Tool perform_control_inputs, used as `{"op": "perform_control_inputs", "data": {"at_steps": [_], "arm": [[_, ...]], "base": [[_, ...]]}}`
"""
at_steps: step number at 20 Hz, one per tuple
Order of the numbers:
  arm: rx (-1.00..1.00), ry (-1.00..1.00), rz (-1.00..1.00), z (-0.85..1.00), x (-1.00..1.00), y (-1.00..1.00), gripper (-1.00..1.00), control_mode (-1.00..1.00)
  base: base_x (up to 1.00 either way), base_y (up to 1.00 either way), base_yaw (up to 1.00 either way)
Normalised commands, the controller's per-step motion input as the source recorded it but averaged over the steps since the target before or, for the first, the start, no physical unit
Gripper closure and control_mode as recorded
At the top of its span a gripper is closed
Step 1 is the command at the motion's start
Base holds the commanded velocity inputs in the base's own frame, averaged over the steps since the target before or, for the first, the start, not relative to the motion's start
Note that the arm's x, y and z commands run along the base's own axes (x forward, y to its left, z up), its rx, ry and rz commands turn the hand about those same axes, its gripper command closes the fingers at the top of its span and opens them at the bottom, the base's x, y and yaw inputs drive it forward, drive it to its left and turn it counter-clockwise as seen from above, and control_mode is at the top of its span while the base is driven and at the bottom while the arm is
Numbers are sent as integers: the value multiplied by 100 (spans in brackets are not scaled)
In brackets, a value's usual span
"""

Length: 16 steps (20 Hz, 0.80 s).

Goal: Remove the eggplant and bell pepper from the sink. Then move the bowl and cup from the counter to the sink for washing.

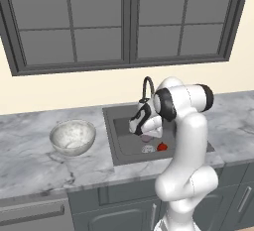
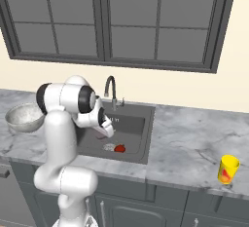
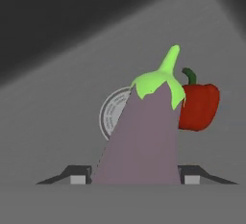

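From the left base view the arm bends down into the sink (image 1: 116,141), where the eggplant (image 1: 146,137) lies under the hand beside the bell pepper (image 1: 162,146) near the basin's front edge, and the bowl (image 1: 73,137) stands on the counter (image 1: 30,160) left of the basin. The right base view shows the cup (image 2: 228,169) near the counter's front edge, well right of the sink. In the hand view the gripper (image 3: 130,179) has its fingertips (image 3: 77,179) on either side of the eggplant's purple body, closed on it, stem pointing away beside the pepper and over the drain (image 3: 113,115).
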Motion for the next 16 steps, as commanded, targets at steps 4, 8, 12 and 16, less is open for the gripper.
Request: {"op": "perform_control_inputs", "data": {"at_steps": [4,8,12,16], "arm": [[0,0,0,31,-29,3,100,-100],[0,0,0,32,-28,4,100,-100],[0,0,0,33,-29,1,100,-100],[0,0,0,35,-32,1,100,-100]], "base": [[0,0,0],[0,0,0],[0,0,0],[0,0,0]]}}
